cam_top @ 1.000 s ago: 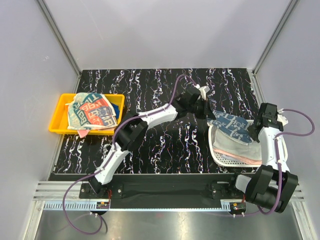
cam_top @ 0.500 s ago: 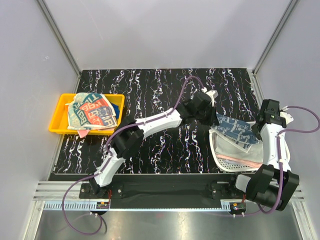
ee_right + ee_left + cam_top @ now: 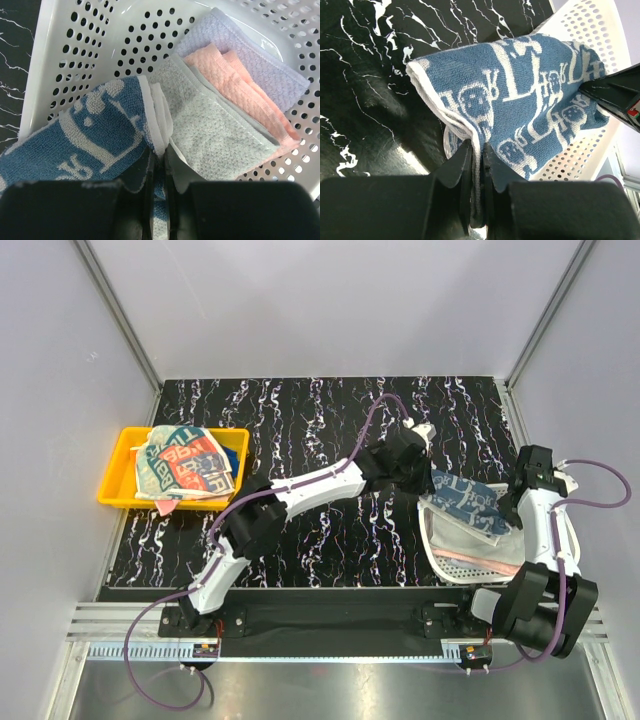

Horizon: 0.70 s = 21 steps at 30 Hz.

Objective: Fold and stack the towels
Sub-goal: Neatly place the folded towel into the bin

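Note:
A blue-and-white patterned towel point(image 3: 468, 498) hangs stretched over the white mesh basket point(image 3: 452, 562) between both grippers. My left gripper point(image 3: 422, 472) is shut on its left edge point(image 3: 476, 150). My right gripper point(image 3: 515, 502) is shut on its right edge point(image 3: 159, 145). Under it in the basket lie a whitish towel point(image 3: 220, 132), a pale pink towel point(image 3: 250, 95) and a pale blue towel point(image 3: 255, 60). Printed towels with red lettering point(image 3: 185, 462) are stacked in the yellow tray point(image 3: 120, 472) at the left.
The black marbled table point(image 3: 330, 530) lies between the tray and the basket. Grey walls with metal rails stand on three sides. The basket rim point(image 3: 580, 25) is close behind the blue towel.
The left gripper barely moved, still holding the blue towel's left edge. The right gripper moved slightly inward, still holding the right edge. The towel is now stretched above the basket.

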Each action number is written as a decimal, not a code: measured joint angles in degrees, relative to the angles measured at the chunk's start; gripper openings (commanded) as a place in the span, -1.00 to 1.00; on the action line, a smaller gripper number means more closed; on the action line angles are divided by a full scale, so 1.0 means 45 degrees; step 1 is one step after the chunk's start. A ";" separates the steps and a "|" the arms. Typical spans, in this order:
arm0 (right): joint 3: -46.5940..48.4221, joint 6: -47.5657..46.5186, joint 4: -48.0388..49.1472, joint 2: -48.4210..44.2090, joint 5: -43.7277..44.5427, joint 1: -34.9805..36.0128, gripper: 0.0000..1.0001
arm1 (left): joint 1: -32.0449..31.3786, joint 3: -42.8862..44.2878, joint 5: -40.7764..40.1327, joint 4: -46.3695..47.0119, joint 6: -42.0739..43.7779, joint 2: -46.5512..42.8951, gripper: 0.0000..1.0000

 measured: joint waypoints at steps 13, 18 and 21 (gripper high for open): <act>-0.0510 0.0214 0.0457 0.0180 -0.0942 0.0000 -0.42 | 0.0117 0.0345 -0.0214 -0.0709 0.0500 0.0034 -0.85; -0.0568 0.0243 0.0554 -0.0073 -0.1001 -0.0005 0.20 | 0.0151 0.0345 -0.0219 -0.0758 0.0651 0.0039 -0.63; -0.0607 0.0044 0.0656 -0.0476 -0.1020 -0.0015 0.42 | 0.0199 0.0350 -0.0219 -0.0763 0.0714 0.0107 -0.61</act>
